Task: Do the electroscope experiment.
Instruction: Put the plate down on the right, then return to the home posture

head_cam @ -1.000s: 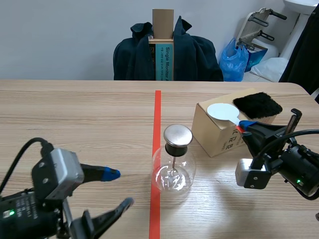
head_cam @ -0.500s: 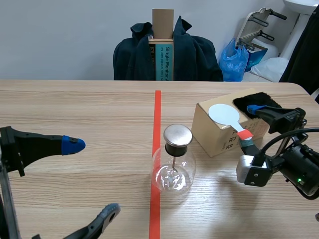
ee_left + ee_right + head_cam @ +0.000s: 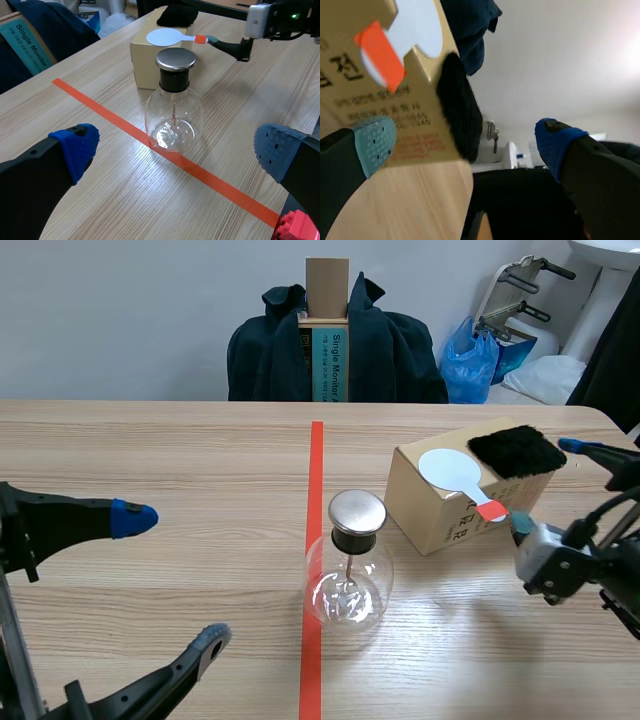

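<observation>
A: How do the jaws stand?

B: Both pairs are wide apart, holding nothing. The left gripper (image 3: 175, 150) faces the one electroscope flask (image 3: 174, 105), which stands upright ahead of its blue pads, just beside the red tape line (image 3: 314, 540). The right gripper (image 3: 545, 485) has its fingers to either side of the box's near corner.

A: Count the rest.

B: One cardboard box (image 3: 440, 515), and on top of it one white paddle (image 3: 448, 467) and one black fur pad (image 3: 515, 450). The paddle's orange handle juts past the box edge, just beside the right gripper's grey-green pad.

A: The arms?

B: The left arm comes in raised well above the table. The right is also raised, angled toward the box.
</observation>
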